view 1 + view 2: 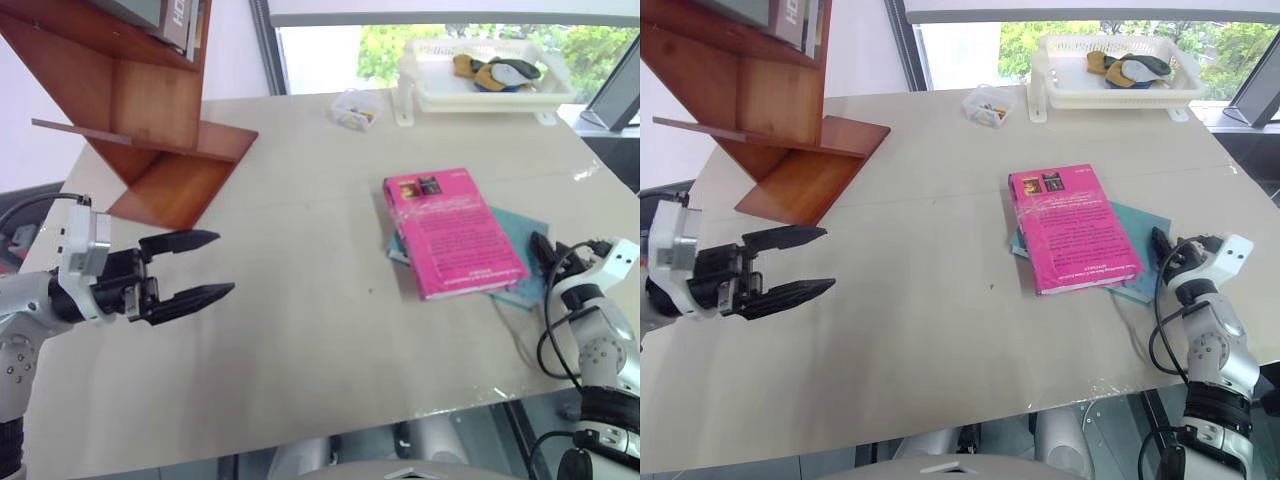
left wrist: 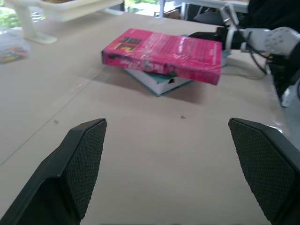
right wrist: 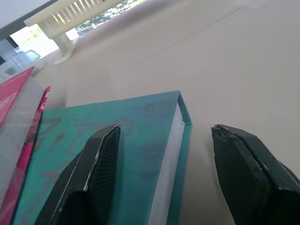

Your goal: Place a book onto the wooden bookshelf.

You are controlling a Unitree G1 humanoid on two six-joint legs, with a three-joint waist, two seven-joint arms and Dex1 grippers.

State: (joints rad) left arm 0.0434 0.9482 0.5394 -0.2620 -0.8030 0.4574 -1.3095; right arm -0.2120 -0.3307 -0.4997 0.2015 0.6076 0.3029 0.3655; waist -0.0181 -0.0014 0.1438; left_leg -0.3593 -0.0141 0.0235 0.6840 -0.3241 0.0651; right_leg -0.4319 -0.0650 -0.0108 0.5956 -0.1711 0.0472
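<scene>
The pink book (image 1: 450,232) lies flat on the table, on top of a teal-blue book (image 1: 522,238). The wooden bookshelf (image 1: 150,110) stands at the far left, its slanted boards and thin ledge bare at the bottom. My left gripper (image 1: 225,263) hovers open over the table's left side, below the shelf and well apart from the books. My right gripper (image 3: 166,129) is open and low at the right edge of the stack, its fingers either side of the teal book's corner, beside the pink book (image 3: 14,93). In the left wrist view the pink book (image 2: 164,51) shows far ahead.
A white plastic tray (image 1: 480,100) with small items stands at the back right, a small clear box (image 1: 355,108) beside it. Grey books (image 1: 170,20) rest on the shelf's upper board. The table (image 1: 300,330) is bare between my left gripper and the books; its front edge is near.
</scene>
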